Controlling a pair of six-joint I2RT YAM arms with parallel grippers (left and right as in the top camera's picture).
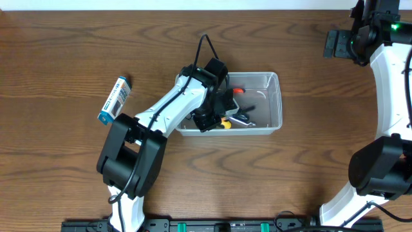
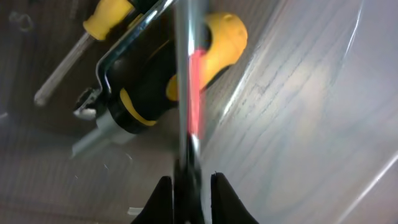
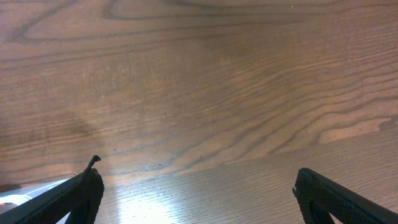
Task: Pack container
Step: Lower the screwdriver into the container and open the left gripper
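Observation:
The clear plastic container (image 1: 275, 96) stands at the table's middle. My left gripper (image 1: 214, 115) reaches down inside its left part. In the left wrist view the left gripper (image 2: 186, 196) is shut on a thin metal tool (image 2: 188, 74) whose shaft runs up from between the fingers, with a red glint on it. A yellow-and-black handled tool (image 2: 155, 87) lies on the container floor just behind it, and a yellow-handled screwdriver (image 2: 102, 18) lies farther left. A red-handled piece (image 1: 239, 91) shows in the container. My right gripper (image 3: 196, 193) is open and empty over bare wood.
A small blue-and-white box (image 1: 114, 99) lies on the table left of the container. The right arm (image 1: 393, 84) stands along the right edge, its gripper (image 1: 335, 44) at the far right corner. The container's front wall (image 2: 323, 124) is close to the left gripper.

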